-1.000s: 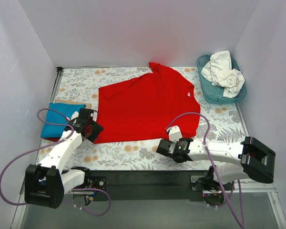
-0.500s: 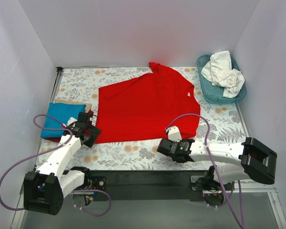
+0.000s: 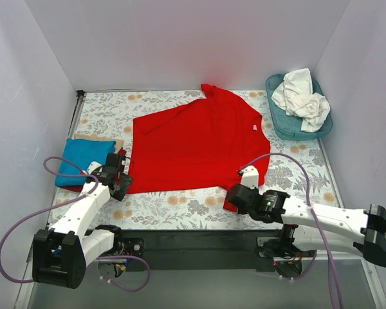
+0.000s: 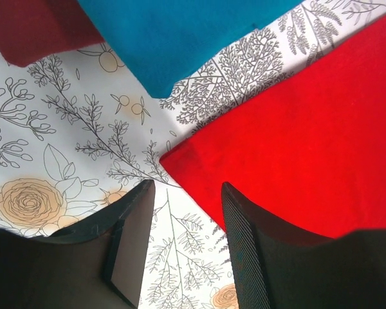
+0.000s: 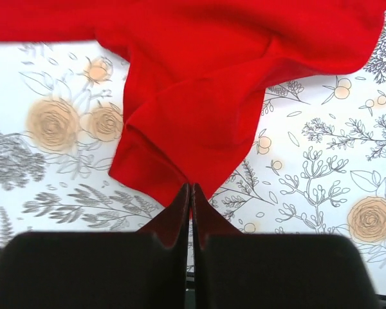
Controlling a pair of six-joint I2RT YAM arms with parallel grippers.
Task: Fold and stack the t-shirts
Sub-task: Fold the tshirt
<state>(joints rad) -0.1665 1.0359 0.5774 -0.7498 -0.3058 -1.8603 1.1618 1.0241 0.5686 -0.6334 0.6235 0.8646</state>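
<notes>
The bright red t-shirt (image 3: 199,138) lies spread flat mid-table. My right gripper (image 3: 236,197) is shut on its near right hem corner; in the right wrist view the gripper (image 5: 192,188) pinches a bunched fold of the red cloth (image 5: 193,109). My left gripper (image 3: 119,177) is open and empty at the shirt's near left corner; in the left wrist view the gripper (image 4: 187,187) sits just short of the red corner (image 4: 180,162). The folded turquoise t-shirt (image 3: 82,161) lies at the left and also shows in the left wrist view (image 4: 180,38). White t-shirts (image 3: 302,95) are heaped at the back right.
The teal basket (image 3: 278,122) holding the white shirts stands at the back right corner. A dark red cloth edge (image 4: 32,26) shows beside the turquoise shirt. The floral table cloth (image 3: 180,206) covers the table. White walls close in the left, back and right.
My right gripper has closed on the red shirt's near right corner, and its arm has swung right. My left gripper has shifted slightly nearer, staying open.
</notes>
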